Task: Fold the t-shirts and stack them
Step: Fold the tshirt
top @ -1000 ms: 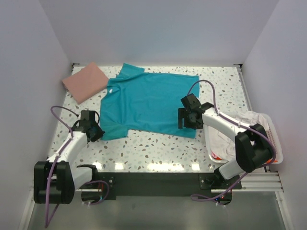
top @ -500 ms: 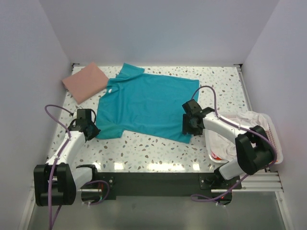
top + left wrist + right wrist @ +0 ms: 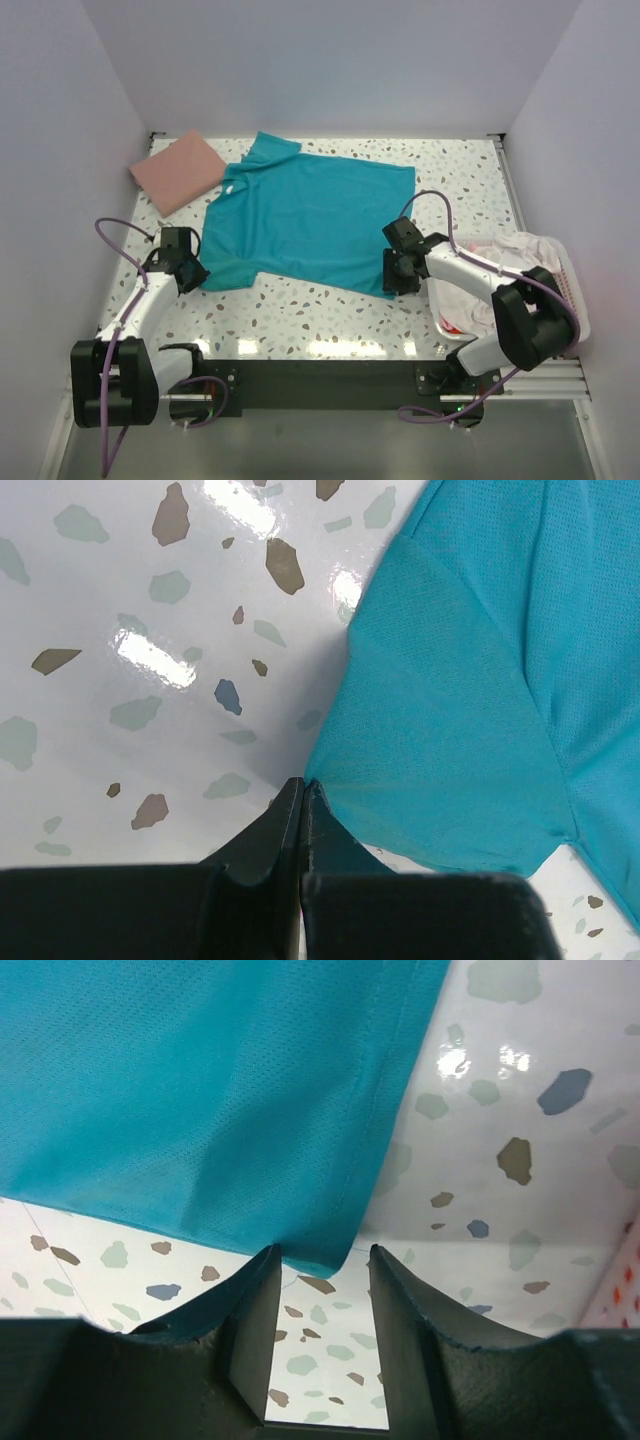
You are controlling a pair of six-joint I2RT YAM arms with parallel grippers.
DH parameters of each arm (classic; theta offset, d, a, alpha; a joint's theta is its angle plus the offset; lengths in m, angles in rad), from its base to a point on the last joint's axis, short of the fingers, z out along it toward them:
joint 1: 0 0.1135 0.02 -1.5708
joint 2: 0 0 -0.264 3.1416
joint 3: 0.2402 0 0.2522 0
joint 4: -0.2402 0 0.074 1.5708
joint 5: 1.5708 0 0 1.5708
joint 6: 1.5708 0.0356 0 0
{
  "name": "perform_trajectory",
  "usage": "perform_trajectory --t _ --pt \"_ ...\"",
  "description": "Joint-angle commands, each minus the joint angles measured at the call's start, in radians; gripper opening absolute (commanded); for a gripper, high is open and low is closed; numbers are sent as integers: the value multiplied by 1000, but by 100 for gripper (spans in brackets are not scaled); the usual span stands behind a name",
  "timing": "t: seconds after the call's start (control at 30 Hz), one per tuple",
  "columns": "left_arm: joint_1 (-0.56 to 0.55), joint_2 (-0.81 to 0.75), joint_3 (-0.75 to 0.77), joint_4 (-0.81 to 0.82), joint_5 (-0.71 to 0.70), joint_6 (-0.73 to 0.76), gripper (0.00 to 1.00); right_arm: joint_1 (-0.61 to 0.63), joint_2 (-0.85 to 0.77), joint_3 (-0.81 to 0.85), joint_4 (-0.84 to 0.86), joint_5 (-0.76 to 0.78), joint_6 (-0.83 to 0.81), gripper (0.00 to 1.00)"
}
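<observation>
The teal t-shirt lies spread flat on the speckled table, collar to the far left. My left gripper is shut on the tip of its near-left sleeve; in the left wrist view the gripper pinches the teal cloth at the sleeve corner. My right gripper is open at the shirt's near-right hem corner. In the right wrist view the corner of the teal cloth hangs between the fingers of the gripper, untouched on the right side. A folded dusty pink t-shirt lies at the far left.
A white slotted basket stands at the right edge, holding a crumpled white t-shirt and a bit of orange cloth. Walls close in the table on the left, far and right sides.
The teal shirt has slid a little toward the near edge. The left gripper has moved slightly left with the sleeve. The right gripper has moved down to the hem corner and is now closing.
</observation>
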Motion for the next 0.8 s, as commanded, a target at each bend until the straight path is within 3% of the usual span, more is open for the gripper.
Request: perform_trajectory --t 0.0,0.37,0.63,0.77 --pt "8 1 19 18 -7 22 0 5 34 12 33 -65 -4 43" --pt "8 -3 16 20 -7 19 0 7 83 -34 36 -111 -29 36" --pt "8 -22 53 -32 5 4 0 8 108 -16 -7 -137 -58 7" --pt "8 -66 71 -89 29 -22 0 7 82 2 -84 -155 -67 0"
